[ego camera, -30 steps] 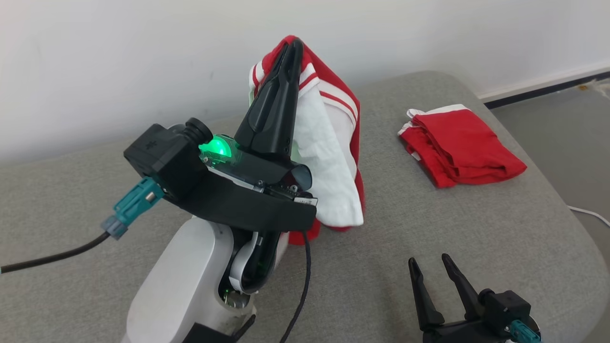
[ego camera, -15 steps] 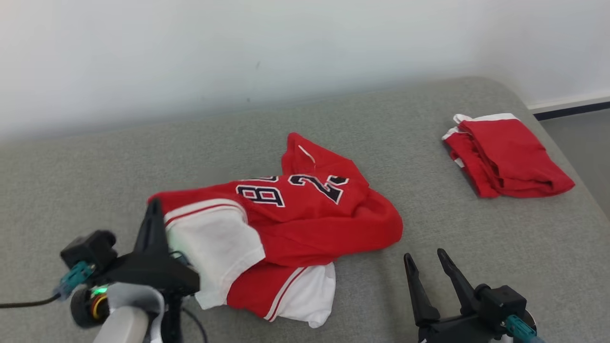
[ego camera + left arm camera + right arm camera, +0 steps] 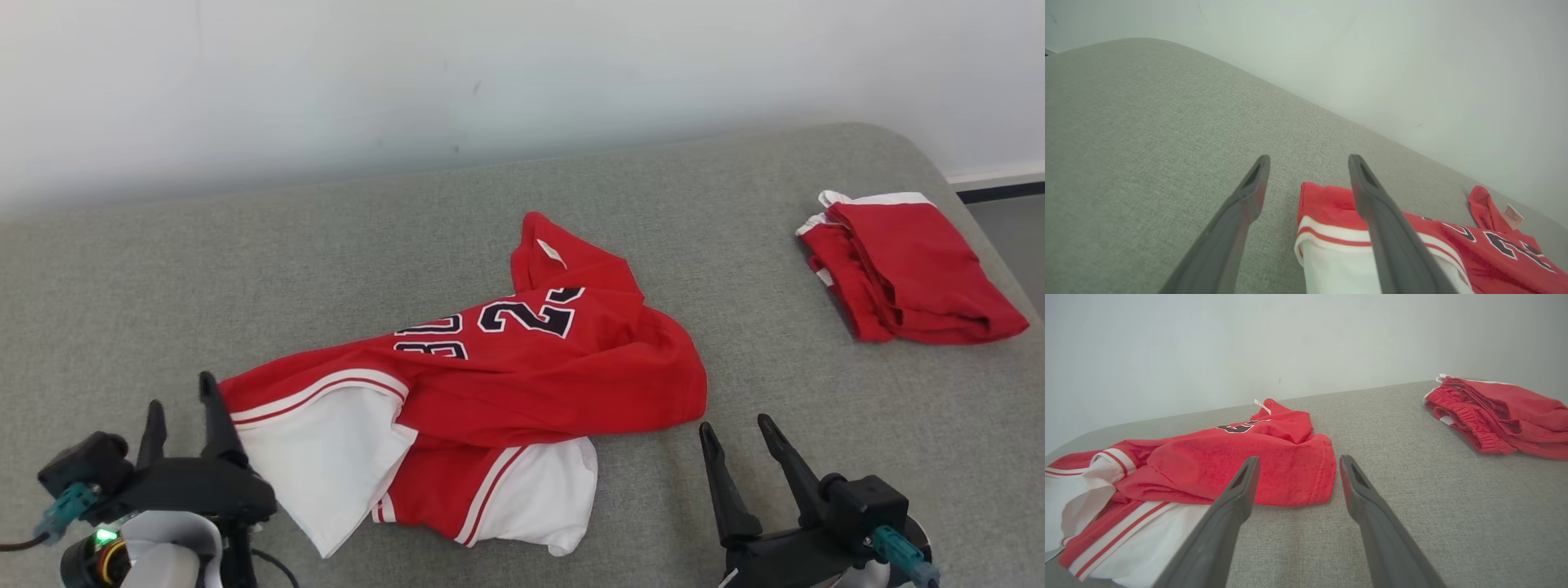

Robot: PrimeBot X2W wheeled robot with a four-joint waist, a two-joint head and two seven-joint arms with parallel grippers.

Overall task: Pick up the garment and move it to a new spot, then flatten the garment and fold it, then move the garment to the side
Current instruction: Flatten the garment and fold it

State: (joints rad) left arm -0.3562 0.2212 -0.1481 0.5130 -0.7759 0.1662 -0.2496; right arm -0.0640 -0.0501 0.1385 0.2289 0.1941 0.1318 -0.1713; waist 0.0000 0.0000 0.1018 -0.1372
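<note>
The garment (image 3: pixel 522 376) is a red and white jersey with dark numerals, lying rumpled on the grey cushion (image 3: pixel 245 269) at the centre. My left gripper (image 3: pixel 181 396) stands open at the lower left, its right finger right beside the jersey's striped white sleeve. In the left wrist view that sleeve edge (image 3: pixel 1327 208) lies between and under the spread fingers of the left gripper (image 3: pixel 1308 159), nothing pinched. My right gripper (image 3: pixel 735 425) is open just in front of the jersey's red right corner (image 3: pixel 1298 473), with nothing between the fingers of the right gripper (image 3: pixel 1299 459).
A second red garment (image 3: pixel 906 269), folded with a white trim, lies at the far right of the cushion and appears in the right wrist view (image 3: pixel 1494 412). A pale wall runs along the back. The cushion's rounded right edge drops to grey floor (image 3: pixel 1012 220).
A second ago my left gripper held the jersey up in the air, shut on it. It has since brought it down onto the cushion and opened, letting go. The head camera has shifted too.
</note>
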